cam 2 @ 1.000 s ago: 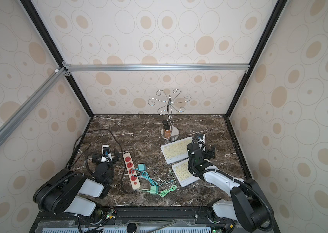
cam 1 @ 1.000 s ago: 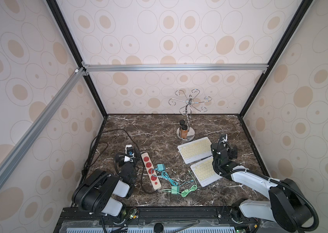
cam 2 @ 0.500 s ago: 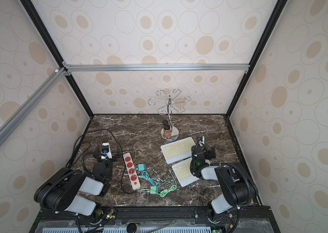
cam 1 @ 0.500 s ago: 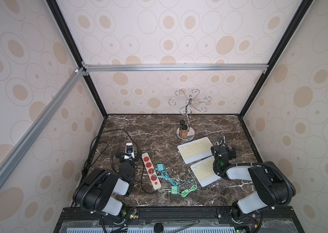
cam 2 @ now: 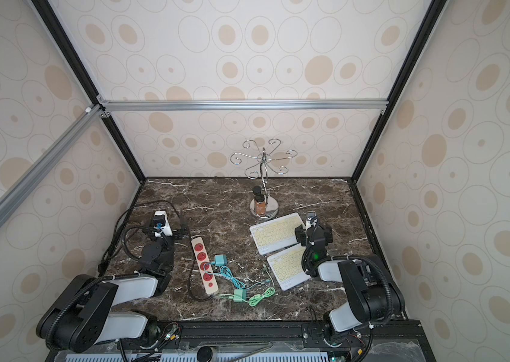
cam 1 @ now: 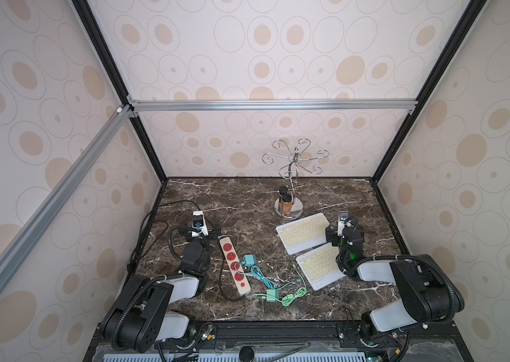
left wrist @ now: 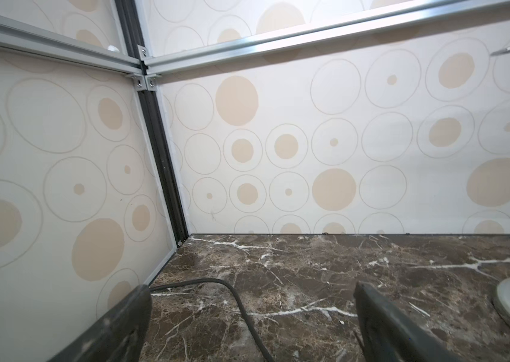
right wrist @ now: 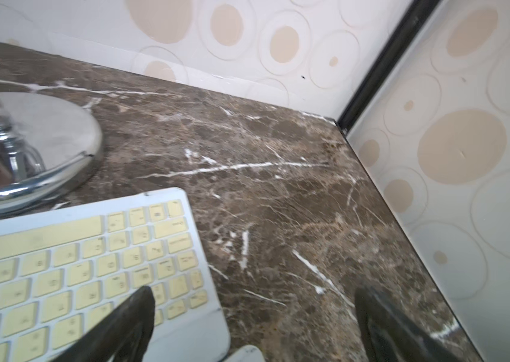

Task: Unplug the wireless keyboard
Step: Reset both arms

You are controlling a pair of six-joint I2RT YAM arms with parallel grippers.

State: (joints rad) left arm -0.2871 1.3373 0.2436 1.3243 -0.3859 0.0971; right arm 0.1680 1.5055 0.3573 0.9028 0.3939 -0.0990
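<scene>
Two white keyboards with yellow keys lie at the right, a far keyboard (cam 1: 303,232) (cam 2: 275,233) (right wrist: 75,257) and a near keyboard (cam 1: 321,270) (cam 2: 289,266). A beige power strip (cam 1: 234,266) (cam 2: 205,266) with red sockets carries a teal charger (cam 1: 249,260). Its thin teal cable (cam 1: 263,279) runs toward the near keyboard's left edge; I cannot tell whether it is plugged in there. A green charger (cam 1: 271,295) and cable lie loose in front. My right gripper (cam 1: 344,230) (right wrist: 253,313) is open at the far keyboard's right edge. My left gripper (cam 1: 199,230) (left wrist: 253,313) is open, left of the strip, holding nothing.
A chrome hook stand (cam 1: 289,208) (right wrist: 37,150) with small brown bottles at its base stands behind the far keyboard. Black cables (cam 1: 150,225) (left wrist: 241,307) loop along the left wall. Patterned walls (cam 1: 435,219) close in the dark marble table (cam 1: 247,213) on three sides.
The right arm has folded back, its elbow rising at the front right, while its gripper stays by the far keyboard. The left arm has reached further toward the back wall.
</scene>
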